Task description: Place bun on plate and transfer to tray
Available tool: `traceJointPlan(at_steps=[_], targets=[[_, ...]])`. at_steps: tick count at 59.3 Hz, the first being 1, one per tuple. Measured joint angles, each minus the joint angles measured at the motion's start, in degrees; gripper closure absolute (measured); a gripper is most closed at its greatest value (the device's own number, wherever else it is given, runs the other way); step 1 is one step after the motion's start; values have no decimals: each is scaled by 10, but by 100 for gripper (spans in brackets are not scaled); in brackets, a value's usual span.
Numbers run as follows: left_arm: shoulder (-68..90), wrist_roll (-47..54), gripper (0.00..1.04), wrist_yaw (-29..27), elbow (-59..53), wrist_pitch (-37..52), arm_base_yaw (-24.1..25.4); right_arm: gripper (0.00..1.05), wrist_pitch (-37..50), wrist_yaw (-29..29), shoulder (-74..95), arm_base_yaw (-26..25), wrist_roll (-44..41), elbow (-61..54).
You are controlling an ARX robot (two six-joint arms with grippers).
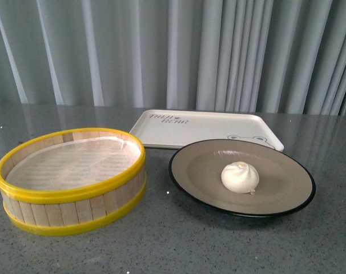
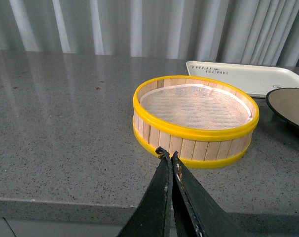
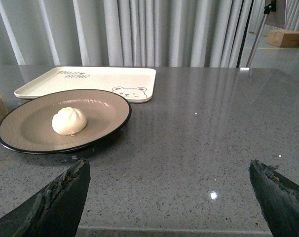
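On plate (image 1: 202, 164): bun (image 1: 239, 177). Behind, tray (image 1: 207, 128) lettered "BEAR". Left gripper (image 2: 168, 154) pinched closed, empty; right gripper (image 3: 168, 165) spread wide, empty.

Steamed bun (image 1: 240, 177): one. Brown plate (image 1: 202, 165), black rim: one. Cream bear tray (image 1: 202, 128): one. Wooden steamer (image 1: 70, 200): one, yellow rims: two. Grey speckled bench (image 1: 310, 245): one. Items on bench: four.
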Motion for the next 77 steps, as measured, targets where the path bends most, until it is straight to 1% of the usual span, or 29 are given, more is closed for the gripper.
traceJointPlan(at_steps=[2,5,7,8,13,14,17,18,20,27,28,30,32,35,54,55,56,57,58,60,66,71,72,75,77], targets=[[0,0,100,0,0,0,0,8,0,0,0,0,0,0],[0,0,92,0,0,0,0,8,0,0,0,0,0,0],[0,0,85,0,0,0,0,8,0,0,0,0,0,0],[0,0,84,0,0,0,0,8,0,0,0,0,0,0],[0,0,67,0,0,0,0,8,0,0,0,0,0,0],[0,0,66,0,0,0,0,8,0,0,0,0,0,0],[0,0,55,0,0,0,0,8,0,0,0,0,0,0],[0,0,53,0,0,0,0,8,0,0,0,0,0,0],[0,0,46,0,0,0,0,8,0,0,0,0,0,0],[0,0,14,0,0,0,0,8,0,0,0,0,0,0],[0,0,12,0,0,0,0,8,0,0,0,0,0,0],[0,0,6,0,0,0,0,8,0,0,0,0,0,0],[0,0,5,0,0,0,0,8,0,0,0,0,0,0],[0,0,7,0,0,0,0,8,0,0,0,0,0,0],[0,0,7,0,0,0,0,8,-5,-1,4,0,6,1],[0,0,7,0,0,0,0,8,-24,-5,14,0,30,9],[0,0,7,0,0,0,0,8,-42,-10,45,0,73,24],[0,0,7,0,0,0,0,8,-40,-10,61,0,82,28],[0,0,7,0,0,0,0,8,-29,-9,94,0,126,36],[0,0,7,0,0,0,0,8,2,-5,148,4,183,47],[0,0,7,0,0,0,0,8,184,-26,349,36,400,77],[0,0,7,0,0,0,0,8,292,-29,474,75,527,101],[0,0,7,0,0,0,0,8,301,-30,487,80,532,104],[0,0,7,0,0,0,0,8,344,-34,551,106,602,122],[0,0,7,0,0,0,0,8,363,-34,588,123,629,134]])
